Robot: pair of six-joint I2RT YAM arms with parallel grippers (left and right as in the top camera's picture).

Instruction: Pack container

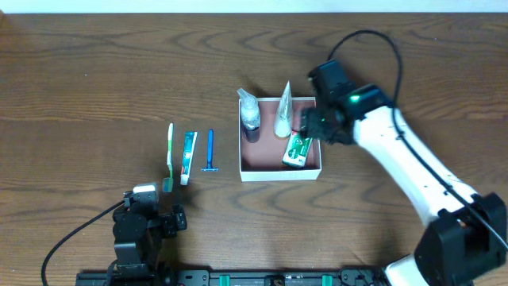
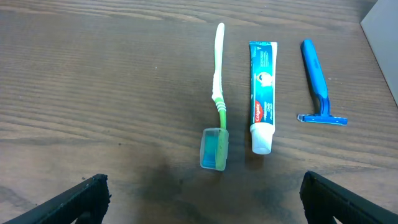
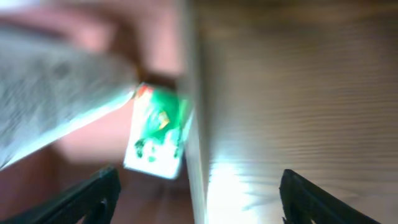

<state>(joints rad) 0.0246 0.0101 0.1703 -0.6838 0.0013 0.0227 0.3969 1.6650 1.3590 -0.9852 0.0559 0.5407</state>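
Observation:
The container (image 1: pixel 279 171) is a shallow white box with a pinkish-brown inside, at mid-table. In it lie a dark bottle (image 1: pixel 251 119), a white tube (image 1: pixel 283 115) and a small green box (image 1: pixel 298 150). My right gripper (image 1: pixel 320 127) is open and empty above the container's right wall (image 3: pixel 194 143), straddling it; the green box (image 3: pixel 157 130) lies just inside. A green toothbrush (image 2: pixel 218 93), a toothpaste tube (image 2: pixel 262 93) and a blue razor (image 2: pixel 318 81) lie side by side on the table left of the container. My left gripper (image 2: pixel 202 199) is open and empty, short of them.
The table is dark wood. The right arm's white link (image 1: pixel 413 175) runs from the lower right up to the container. A black cable (image 1: pixel 67 238) trails at the lower left, another loops above the right arm.

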